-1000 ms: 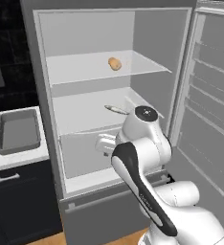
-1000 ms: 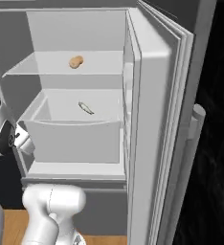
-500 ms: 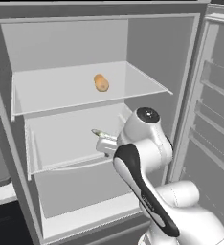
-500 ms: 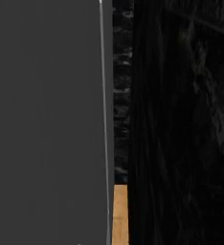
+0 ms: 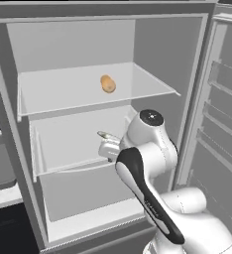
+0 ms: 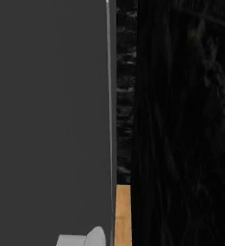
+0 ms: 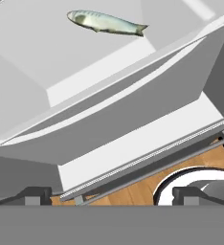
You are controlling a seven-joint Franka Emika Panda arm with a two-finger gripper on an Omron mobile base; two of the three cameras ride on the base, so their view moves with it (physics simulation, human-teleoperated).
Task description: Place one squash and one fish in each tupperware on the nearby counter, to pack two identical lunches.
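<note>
Left base view: the open fridge (image 5: 19,129) has smooth pale grey walls and thin flat shelves. On the upper shelf (image 5: 63,94) lies one squash (image 5: 107,84), a small lumpy orange-tan oval. Below it, on the middle shelf (image 5: 68,144), a slim fish (image 5: 106,135) shows just beside the white arm. In the hand view the fish (image 7: 106,21) is silvery grey-green with a tapered tail, lying flat on the shelf. The gripper (image 7: 111,195) has its two dark finger tips spread wide, holding nothing.

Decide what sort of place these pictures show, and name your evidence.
Probably a kitchen, seen into an open fridge: pale shelves, a squash on the upper one, a fish on the one below.
</note>
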